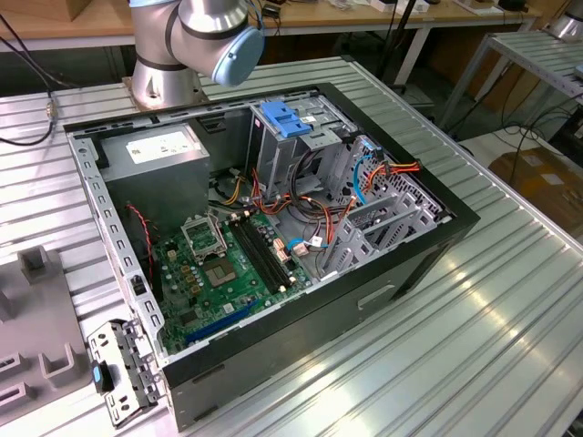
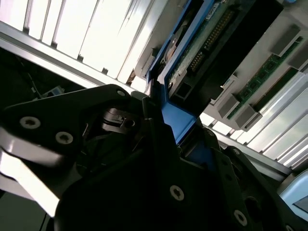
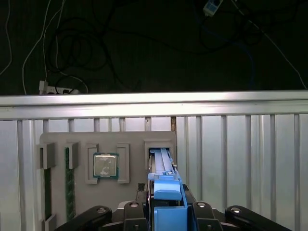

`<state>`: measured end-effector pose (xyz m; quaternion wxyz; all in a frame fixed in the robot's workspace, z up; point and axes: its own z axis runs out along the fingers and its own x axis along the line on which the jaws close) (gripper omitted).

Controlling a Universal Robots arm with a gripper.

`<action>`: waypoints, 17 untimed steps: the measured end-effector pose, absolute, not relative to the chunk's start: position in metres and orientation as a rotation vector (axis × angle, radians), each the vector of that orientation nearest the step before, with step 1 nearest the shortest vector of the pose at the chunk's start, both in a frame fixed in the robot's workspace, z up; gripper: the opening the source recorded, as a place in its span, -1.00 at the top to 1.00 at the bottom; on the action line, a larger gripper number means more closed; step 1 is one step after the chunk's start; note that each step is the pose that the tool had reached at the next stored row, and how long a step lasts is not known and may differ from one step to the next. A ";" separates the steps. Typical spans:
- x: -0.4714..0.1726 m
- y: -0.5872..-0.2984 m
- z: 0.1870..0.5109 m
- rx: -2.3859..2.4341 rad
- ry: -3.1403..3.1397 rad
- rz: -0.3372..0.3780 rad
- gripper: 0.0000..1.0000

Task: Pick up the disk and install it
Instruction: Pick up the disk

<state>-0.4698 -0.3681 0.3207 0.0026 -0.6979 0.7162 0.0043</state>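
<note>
Robotics lab: arm base (image 1: 168, 84) on slatted alu bench (image 1: 474, 355), opened PC case (image 1: 383, 289).

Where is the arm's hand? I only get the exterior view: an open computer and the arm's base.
Observer: In the first wrist view the gripper is at the disk, which stands on edge in a slot of a grey tray.
Visitor: Anything else on that tray?
Observer: A square processor chip lies in the pocket beside the disk's slot.
Visitor: What's the disk like up close?
Observer: In the second wrist view its green circuit board shows, edged by a blue rail.
</note>
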 end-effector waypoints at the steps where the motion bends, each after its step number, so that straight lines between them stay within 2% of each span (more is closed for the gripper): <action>1: -0.470 -0.368 0.322 -2.189 2.246 0.013 0.25; 17: -0.470 -0.368 0.346 -2.189 2.246 0.013 0.25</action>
